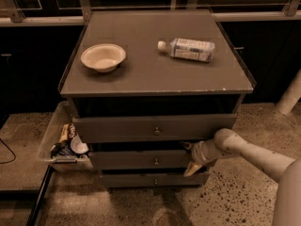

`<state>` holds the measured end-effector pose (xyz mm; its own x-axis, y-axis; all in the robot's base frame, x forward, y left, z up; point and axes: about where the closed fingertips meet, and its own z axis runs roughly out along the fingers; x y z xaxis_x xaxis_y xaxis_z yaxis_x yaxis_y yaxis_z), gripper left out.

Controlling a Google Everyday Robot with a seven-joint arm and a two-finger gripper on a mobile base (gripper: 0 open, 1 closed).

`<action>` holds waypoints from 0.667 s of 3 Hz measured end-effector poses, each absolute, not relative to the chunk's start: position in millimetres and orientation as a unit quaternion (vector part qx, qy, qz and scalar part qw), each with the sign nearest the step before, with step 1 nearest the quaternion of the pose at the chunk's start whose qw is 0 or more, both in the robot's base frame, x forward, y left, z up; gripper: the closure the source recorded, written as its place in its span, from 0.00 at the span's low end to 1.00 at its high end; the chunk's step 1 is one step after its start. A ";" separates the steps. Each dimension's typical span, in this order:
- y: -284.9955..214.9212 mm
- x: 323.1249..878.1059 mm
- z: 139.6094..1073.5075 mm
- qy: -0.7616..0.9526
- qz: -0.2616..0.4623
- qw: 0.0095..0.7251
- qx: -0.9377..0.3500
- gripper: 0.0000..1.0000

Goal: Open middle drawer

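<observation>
End effector, spread wide, straddles right end of middle drawer; three drawers, one bowl, one bottle.

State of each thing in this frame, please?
middle drawer: seems slightly out
top drawer: pulled partly out
bottom drawer: seems shut
gripper: at middle drawer's right end
bottle: lying on side, capped
bowl: upright, empty
bin: holding packets
</observation>
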<state>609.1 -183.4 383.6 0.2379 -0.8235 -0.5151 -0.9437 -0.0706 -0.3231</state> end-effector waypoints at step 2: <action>-183.4 609.1 386.8 0.609 0.098 0.306 -0.725 0.65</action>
<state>609.1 -183.4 386.8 0.2379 -0.8235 -0.5151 -0.9437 -0.0706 -0.3230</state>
